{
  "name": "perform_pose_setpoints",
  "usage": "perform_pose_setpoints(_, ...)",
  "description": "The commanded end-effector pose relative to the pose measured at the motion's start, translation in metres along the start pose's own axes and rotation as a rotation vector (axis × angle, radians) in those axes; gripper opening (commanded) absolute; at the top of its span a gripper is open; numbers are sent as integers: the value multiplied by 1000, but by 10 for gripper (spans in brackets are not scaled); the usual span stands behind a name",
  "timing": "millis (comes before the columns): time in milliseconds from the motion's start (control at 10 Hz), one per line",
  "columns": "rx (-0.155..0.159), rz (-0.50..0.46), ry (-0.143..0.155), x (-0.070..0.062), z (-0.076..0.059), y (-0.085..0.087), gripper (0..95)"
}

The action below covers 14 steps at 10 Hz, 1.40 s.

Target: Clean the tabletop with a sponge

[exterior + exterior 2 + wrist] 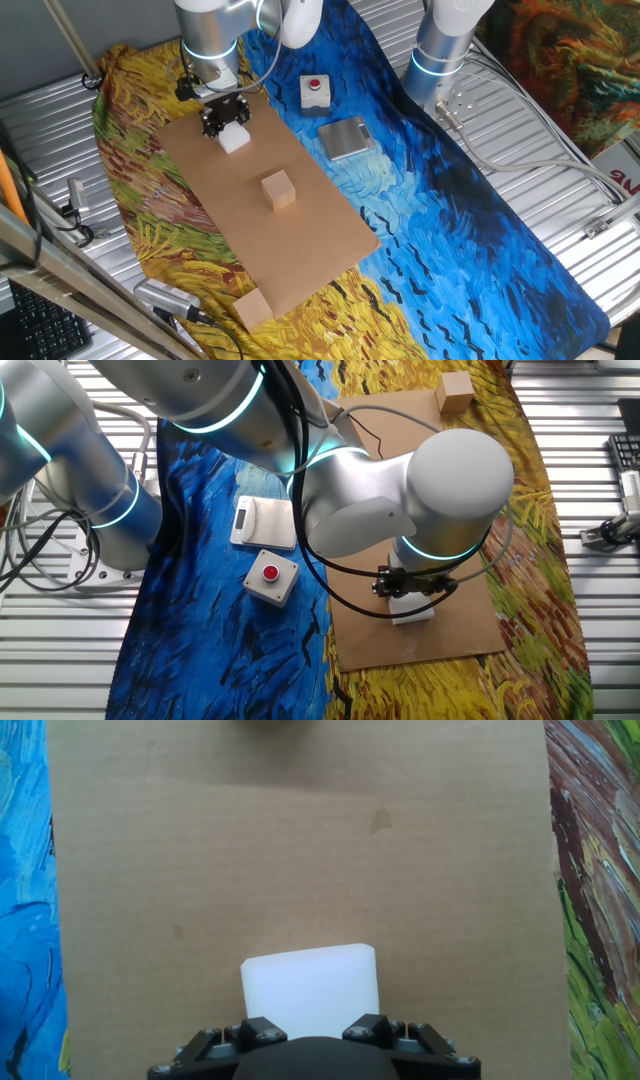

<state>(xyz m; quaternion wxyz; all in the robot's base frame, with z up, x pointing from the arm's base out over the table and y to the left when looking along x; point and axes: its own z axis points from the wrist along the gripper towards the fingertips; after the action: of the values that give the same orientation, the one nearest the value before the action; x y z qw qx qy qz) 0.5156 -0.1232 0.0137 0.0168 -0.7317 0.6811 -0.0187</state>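
Note:
The tabletop is a flat light-brown cardboard board [250, 215], also seen in the other fixed view [450, 610] and filling the hand view [300, 850]. The sponge is a small white foam block [235, 139] near the board's far end; it also shows in the other fixed view [412, 610] and in the hand view [310, 988]. My gripper [224, 120] [408, 588] [312, 1032] is shut on the sponge from above, its jaws at the block's two sides. The sponge rests on the board.
A tan wooden cube [279, 190] stands mid-board. Another tan block [252, 310] [454, 392] sits at the board's near corner. A white box with a red button [315, 91] [271, 577] and a silver scale [345, 138] [265, 522] lie on the blue-and-yellow cloth [450, 230].

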Motion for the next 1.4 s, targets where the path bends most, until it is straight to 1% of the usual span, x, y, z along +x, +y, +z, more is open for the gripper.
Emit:
perform_pose_setpoints(100, 0, 0, 0, 0, 0, 0, 570)
perform_pose_setpoints(200, 0, 0, 0, 0, 0, 0, 570)
perform_pose_setpoints(300, -17, 43, 1, 1, -14, -13, 570)
perform_pose_setpoints(700, -15, 48, 0, 1, -13, -13, 570)
perform_pose_setpoints(1200, -13, 143, 0, 1, -13, -13, 570)
perform_pose_setpoints(1400, -11, 205, 3, 1, -13, -13, 570)
